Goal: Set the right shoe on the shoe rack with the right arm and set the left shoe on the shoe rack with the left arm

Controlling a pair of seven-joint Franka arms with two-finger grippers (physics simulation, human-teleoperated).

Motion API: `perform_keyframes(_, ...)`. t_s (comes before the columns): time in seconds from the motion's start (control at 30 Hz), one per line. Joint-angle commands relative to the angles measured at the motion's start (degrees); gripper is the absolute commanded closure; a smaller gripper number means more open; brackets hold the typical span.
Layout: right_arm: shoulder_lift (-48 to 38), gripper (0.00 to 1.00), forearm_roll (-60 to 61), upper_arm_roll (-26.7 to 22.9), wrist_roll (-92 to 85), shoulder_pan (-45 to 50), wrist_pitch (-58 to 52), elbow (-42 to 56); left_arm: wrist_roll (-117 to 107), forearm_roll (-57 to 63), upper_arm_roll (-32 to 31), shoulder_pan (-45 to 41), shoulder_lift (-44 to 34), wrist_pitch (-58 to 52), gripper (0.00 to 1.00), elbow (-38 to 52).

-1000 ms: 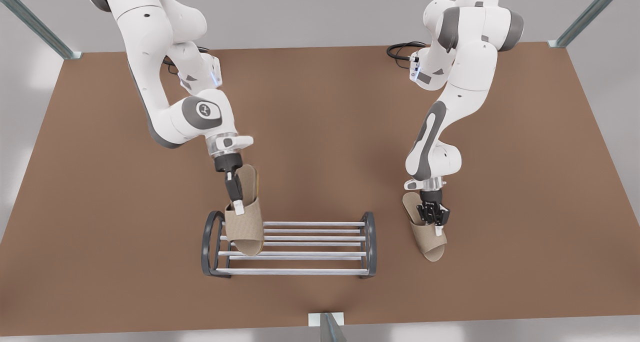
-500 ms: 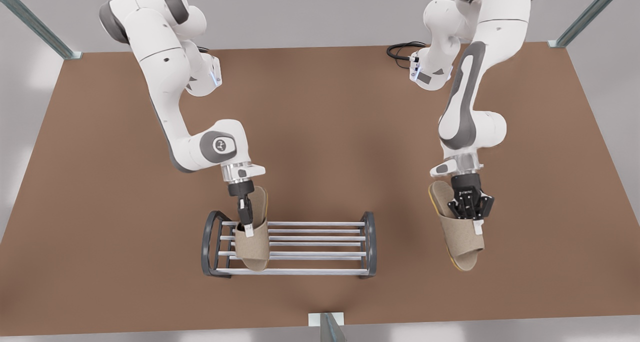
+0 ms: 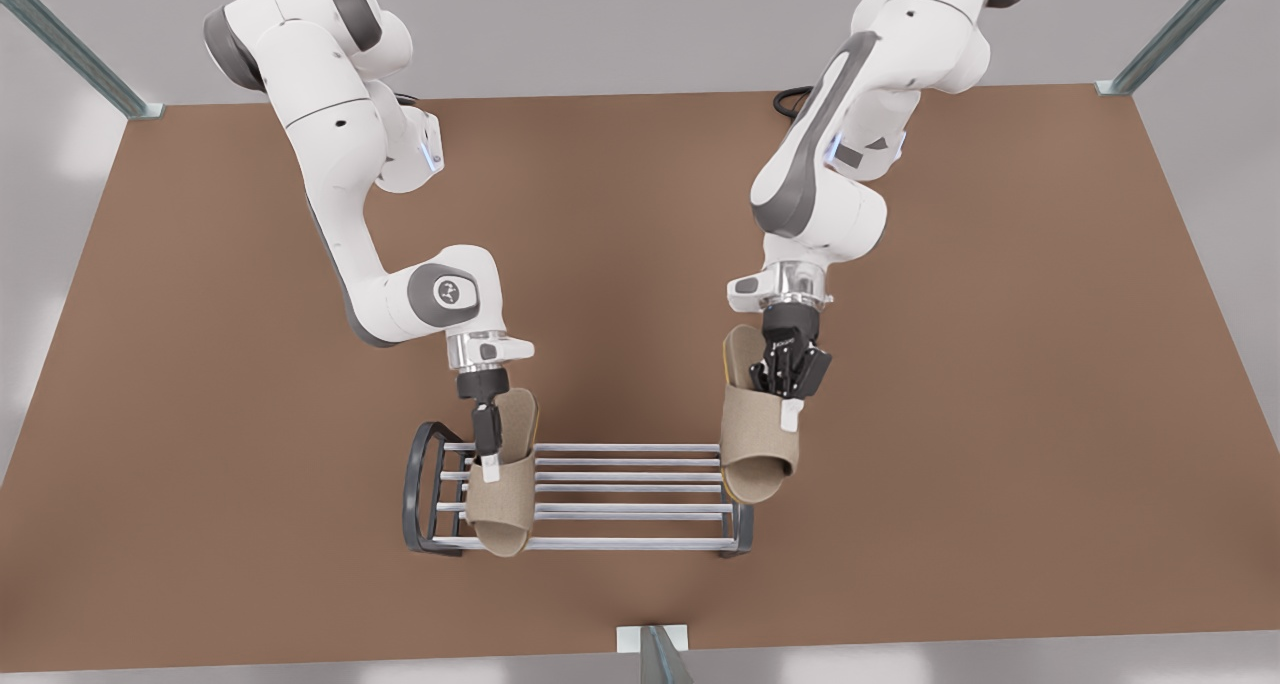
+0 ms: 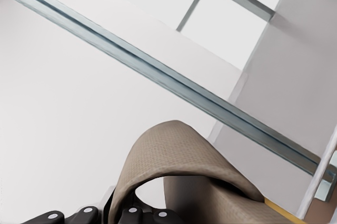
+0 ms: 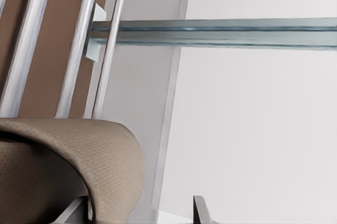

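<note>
The right shoe lies toe-down across the bars of the shoe rack, near the rack's end on the front view's left, with its heel raised towards the arm. Whether its sole bears fully on the bars cannot be told. In the right wrist view the strap of this shoe appears with the silver rack bars close behind it. The right gripper is open around the strap, one finger inside it and one outside. The left shoe hangs toe-down at the opposite end of the rack, overlapping the dark end frame on the front view's right. It appears to be above the rack rather than resting on it, though contact cannot be ruled out. The left gripper is closed on this strap, whose arch rises over the black fingers in the left wrist view. Both arms reach in from the far side of the brown table. Judged from this arrangement, the task is well advanced but unfinished. The right shoe is at its place and has been released. The left shoe probably needs shifting inward over the bars and lowering before it too is let go.
</note>
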Motion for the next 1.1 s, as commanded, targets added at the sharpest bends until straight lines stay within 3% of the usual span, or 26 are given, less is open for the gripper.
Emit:
perform_keyframes(0.0,0.05,0.00,1.47,-0.18,-4.47,0.02,0.06,0.02,2.70,-1.79,0.02,-0.04,0.15,-2.75,0.79,0.19)
perform_keyframes(0.27,0.66,0.00,1.47,-0.27,-4.38,-0.33,0.32,-0.07,2.70,-5.57,0.11,-3.11,0.06,-3.11,0.79,0.81)
perform_keyframes(0.37,-2.41,0.00,1.38,-0.18,-4.20,-0.33,-0.12,-4.99,2.70,-7.59,0.11,-3.99,-0.12,-3.81,0.79,0.81)
perform_keyframes(0.6,-13.66,0.00,1.82,0.17,-3.41,-0.50,4.88,-12.02,2.70,-12.61,0.11,-8.74,1.55,-8.55,0.79,1.60)
perform_keyframes(0.7,-21.57,0.00,2.00,0.26,-0.08,-3.75,10.69,-15.27,2.79,-13.75,0.11,-8.74,9.81,-8.64,0.79,10.38)
perform_keyframes(0.83,-25.62,0.00,25.89,-0.44,1.33,-10.17,18.60,-10.97,2.97,-15.51,0.28,-8.04,19.91,-8.29,0.79,20.31)
perform_keyframes(0.9,-24.13,0.00,47.95,-0.97,1.07,-11.49,17.82,-8.07,2.88,-16.12,1.69,-7.60,23.87,-8.12,0.79,23.48)
perform_keyframes(0.93,-22.37,0.00,50.07,-1.15,0.98,-11.49,12.38,-5.70,2.97,-16.12,1.78,-6.81,25.28,-7.94,0.79,24.97)
perform_keyframes(0.97,-21.23,0.00,60.69,3.59,0.20,-11.05,-1.68,-3.32,3.05,-16.12,2.04,-6.45,26.78,-7.41,0.79,26.90)
perform_keyframes(1.0,-20.87,0.00,72.19,4.92,-6.21,-11.23,-7.32,-2.26,3.14,-16.12,2.13,-6.19,27.92,-7.41,0.79,27.78)
perform_keyframes(1.07,-21.05,0.00,120.53,4.39,-43.64,-17.29,-21.82,1.51,3.14,-16.12,2.13,-5.75,29.41,-7.41,0.79,28.67)
